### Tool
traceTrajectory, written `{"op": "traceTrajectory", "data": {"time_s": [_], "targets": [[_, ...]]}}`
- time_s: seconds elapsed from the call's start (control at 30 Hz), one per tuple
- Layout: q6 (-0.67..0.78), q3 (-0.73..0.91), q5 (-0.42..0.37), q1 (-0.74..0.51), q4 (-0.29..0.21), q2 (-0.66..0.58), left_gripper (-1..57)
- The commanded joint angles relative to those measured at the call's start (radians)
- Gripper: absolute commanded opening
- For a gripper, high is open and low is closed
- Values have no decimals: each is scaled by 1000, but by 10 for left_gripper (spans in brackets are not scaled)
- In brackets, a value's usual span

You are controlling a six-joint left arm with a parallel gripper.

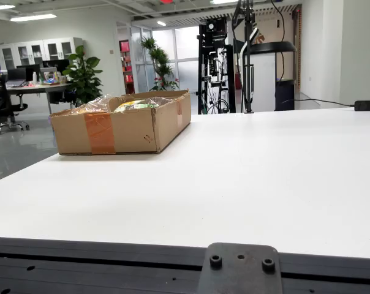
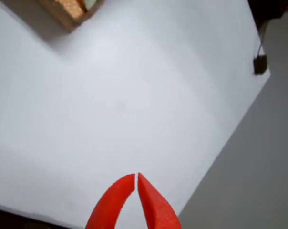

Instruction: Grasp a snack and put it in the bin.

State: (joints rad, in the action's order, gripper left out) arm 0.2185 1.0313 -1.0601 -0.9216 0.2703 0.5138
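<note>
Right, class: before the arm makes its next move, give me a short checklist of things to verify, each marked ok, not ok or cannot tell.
1. Gripper carries nothing: ok, red fingertips meet with nothing between them.
2. Box within sight: ok, at the table's far left in the side view.
3. Snacks already in the box: ok, plastic packets show above the rim.
4. Snack left on the table to grasp: not ok, none visible.
5. Arm's distance from the box: cannot tell.

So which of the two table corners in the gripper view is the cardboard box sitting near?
The upper-left one: the cardboard box sits there. The right-hand corner has only a small black adapter.
</note>
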Motion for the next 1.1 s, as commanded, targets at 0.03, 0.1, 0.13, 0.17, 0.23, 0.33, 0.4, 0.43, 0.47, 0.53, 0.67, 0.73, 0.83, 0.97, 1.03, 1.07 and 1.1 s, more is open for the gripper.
{"op": "traceTrajectory", "data": {"time_s": [0.03,0.1,0.13,0.17,0.23,0.33,0.4,0.43,0.47,0.53,0.67,0.73,0.83,0.97,1.03,1.07,1.1], "targets": [[-30,44,3,-64,-7,-33,1],[-45,68,9,-94,-16,-50,0],[-54,81,12,-108,-24,-58,0],[-62,94,15,-121,-32,-66,0],[-77,117,21,-146,-48,-82,1],[-101,148,25,-180,-77,-103,2],[-112,168,27,-201,-93,-117,1],[-117,178,27,-211,-100,-124,1],[-121,188,27,-221,-107,-131,0],[-129,207,26,-239,-117,-145,0],[-141,257,32,-270,-137,-181,-1],[-147,287,44,-281,-149,-204,-1],[-157,325,58,-295,-166,-233,-1],[-180,353,64,-314,-183,-254,-1],[-198,360,66,-322,-192,-260,0],[-205,362,67,-326,-195,-262,1],[-211,364,68,-328,-198,-264,2]]}}
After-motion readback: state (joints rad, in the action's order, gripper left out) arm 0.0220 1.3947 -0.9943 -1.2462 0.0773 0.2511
